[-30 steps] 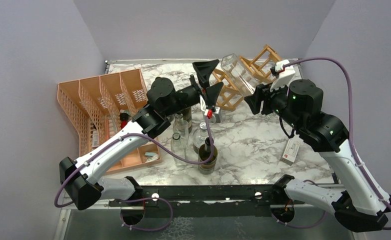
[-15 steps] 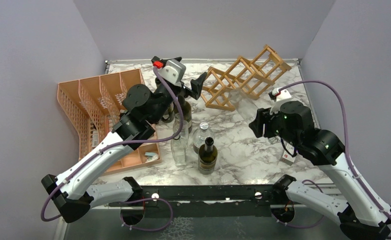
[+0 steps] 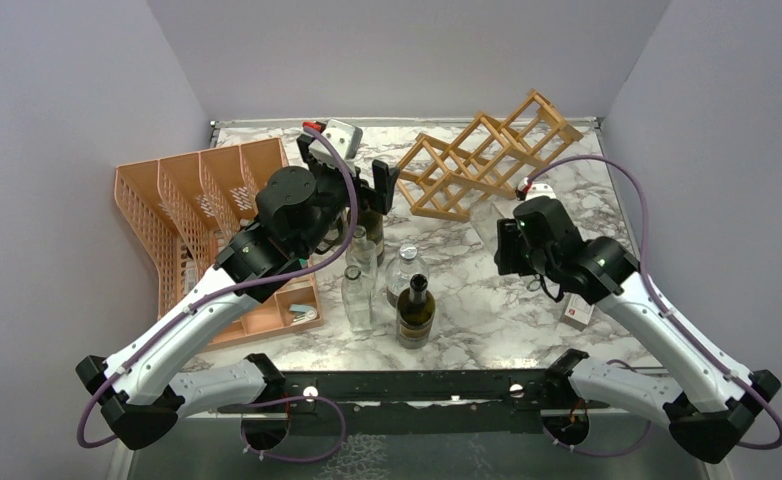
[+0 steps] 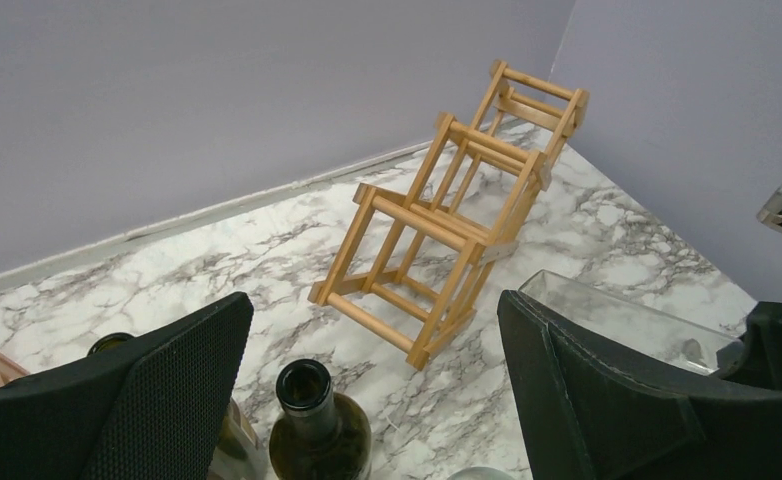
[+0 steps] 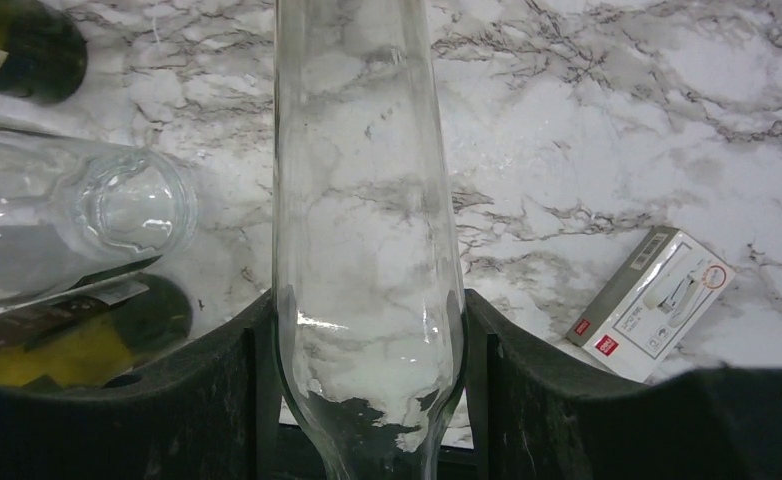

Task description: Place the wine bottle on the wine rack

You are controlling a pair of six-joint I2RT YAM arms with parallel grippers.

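Observation:
The light wooden wine rack [image 3: 482,150] lies tilted at the back of the marble table; the left wrist view shows it empty [image 4: 447,215]. My right gripper [image 3: 502,240] is shut on a clear glass wine bottle [image 3: 486,215], which it holds above the table just in front of the rack's near end. The right wrist view shows the bottle's upper body [image 5: 367,200] clamped in the gripper [image 5: 367,335]. My left gripper [image 3: 367,185] is open and empty above a dark bottle [image 4: 305,400], left of the rack.
Several bottles stand at table centre: a dark one [image 3: 416,310], clear ones [image 3: 357,298] [image 3: 401,268]. An orange mesh organizer [image 3: 197,215] fills the left side. A small white box [image 3: 579,304] lies near my right arm.
My right gripper has drawn the clear bottle away from the rack, down and nearer. My left gripper has swung left, away from the rack, to above the standing bottles.

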